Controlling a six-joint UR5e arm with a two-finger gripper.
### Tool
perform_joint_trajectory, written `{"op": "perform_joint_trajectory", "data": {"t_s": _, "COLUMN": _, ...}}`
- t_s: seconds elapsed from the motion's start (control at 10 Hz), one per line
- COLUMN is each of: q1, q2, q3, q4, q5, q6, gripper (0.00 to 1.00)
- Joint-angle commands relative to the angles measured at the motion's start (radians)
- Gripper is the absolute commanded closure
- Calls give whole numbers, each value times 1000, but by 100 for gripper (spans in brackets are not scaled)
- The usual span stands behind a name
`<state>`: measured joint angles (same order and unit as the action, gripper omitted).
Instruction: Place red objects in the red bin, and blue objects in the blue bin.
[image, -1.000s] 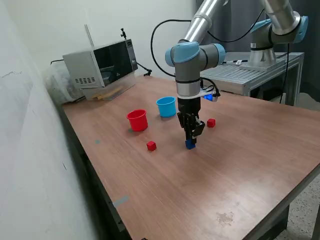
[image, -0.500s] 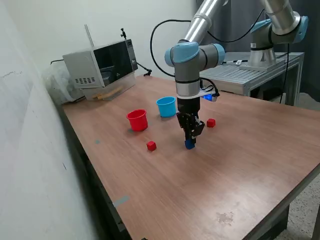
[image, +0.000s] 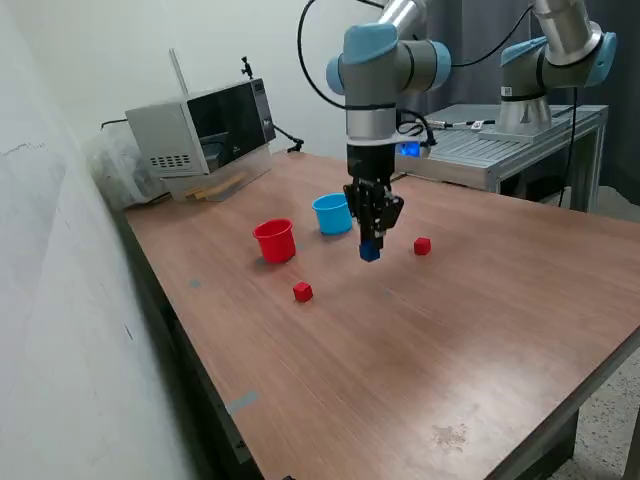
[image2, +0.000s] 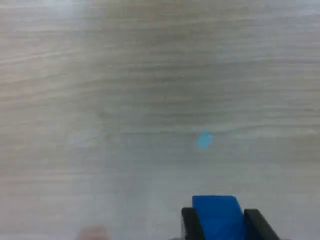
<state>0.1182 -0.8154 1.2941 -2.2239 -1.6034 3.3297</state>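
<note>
The tool (image: 370, 247) pinches a small dark-blue cube (image: 370, 252) above the wooden desk (image: 480, 330), beside the light-blue plastic cup (image: 332, 213); two small red cubes (image: 302, 291) lie outside the red plastic cup (image: 274, 240), seemingly unsorted

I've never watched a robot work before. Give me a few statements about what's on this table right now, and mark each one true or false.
1. The gripper holds a small dark-blue cube clear of the wooden table. True.
2. The small red plastic cup lies tipped on its side. False: it stands upright.
3. Two small red cubes, and, rest on the table. True.
4. The light-blue plastic cup is stacked inside the red cup. False: they stand side by side, apart.
5. A microwave oven sits at the table's far corner. True.
</note>
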Motion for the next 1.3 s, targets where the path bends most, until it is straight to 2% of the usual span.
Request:
{"op": "perform_joint_trajectory", "data": {"t_s": 0.0, "q1": -30, "q2": -147, "q3": 92, "q4": 32, "q5": -1, "q6": -9, "gripper": 100}}
{"op": "perform_joint_trajectory", "data": {"t_s": 0.2, "q1": -134, "q2": -227, "q3": 212, "q4": 56, "q5": -4, "q6": -9, "gripper": 100}}
{"op": "perform_joint_trajectory", "data": {"t_s": 0.3, "q1": -231, "q2": -249, "q3": 261, "q4": 78, "q5": -4, "q6": -24, "gripper": 100}}
{"op": "perform_joint_trajectory", "data": {"t_s": 0.4, "q1": -297, "q2": -258, "q3": 289, "q4": 84, "q5": -7, "q6": -32, "gripper": 100}}
{"op": "perform_joint_trajectory", "data": {"t_s": 0.6, "q1": -383, "q2": -265, "q3": 326, "q4": 92, "q5": -10, "q6": -50, "gripper": 100}}
{"op": "perform_joint_trajectory", "data": {"t_s": 0.8, "q1": -417, "q2": -263, "q3": 343, "q4": 89, "q5": -7, "q6": -73, "gripper": 100}}
{"op": "perform_joint_trajectory", "data": {"t_s": 1.1, "q1": -416, "q2": -257, "q3": 361, "q4": 76, "q5": -3, "q6": -85, "gripper": 100}}
{"op": "perform_joint_trajectory", "data": {"t_s": 1.2, "q1": -414, "q2": -257, "q3": 361, "q4": 76, "q5": -1, "q6": -85, "gripper": 0}}
